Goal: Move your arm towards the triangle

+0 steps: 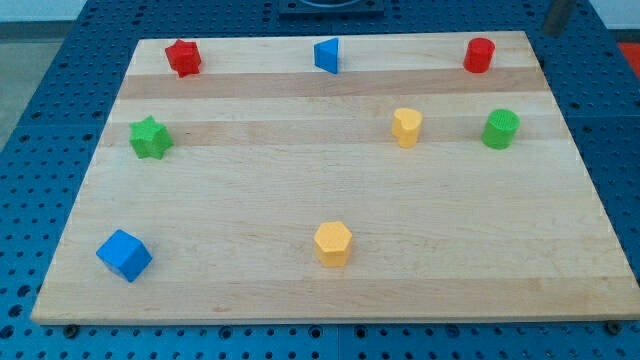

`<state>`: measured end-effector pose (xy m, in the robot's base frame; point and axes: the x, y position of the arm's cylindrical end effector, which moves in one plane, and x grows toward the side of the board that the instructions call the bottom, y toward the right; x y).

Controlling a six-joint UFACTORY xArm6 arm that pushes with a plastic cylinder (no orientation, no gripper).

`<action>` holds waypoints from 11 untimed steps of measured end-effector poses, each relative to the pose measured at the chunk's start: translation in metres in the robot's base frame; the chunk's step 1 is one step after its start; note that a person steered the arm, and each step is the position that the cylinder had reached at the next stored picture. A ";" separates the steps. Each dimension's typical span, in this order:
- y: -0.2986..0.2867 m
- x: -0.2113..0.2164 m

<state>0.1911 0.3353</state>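
Note:
A blue triangle block (327,54) lies near the top edge of the wooden board (300,180), about midway across. A dark rod shows at the view's top right corner, just beyond the board's top right corner. My tip (552,31) is far to the right of the triangle and a little above and right of the red cylinder (479,55). It touches no block.
A red star (183,57) lies at the top left and a green star (150,137) at the left. A yellow block (406,127) and a green cylinder (500,129) lie at the right. A blue cube (124,255) and a yellow hexagon (333,243) lie near the bottom.

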 end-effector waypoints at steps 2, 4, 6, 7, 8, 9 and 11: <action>-0.001 0.001; -0.132 0.002; -0.133 0.002; -0.188 0.002; -0.192 0.002; -0.192 0.002; -0.278 0.004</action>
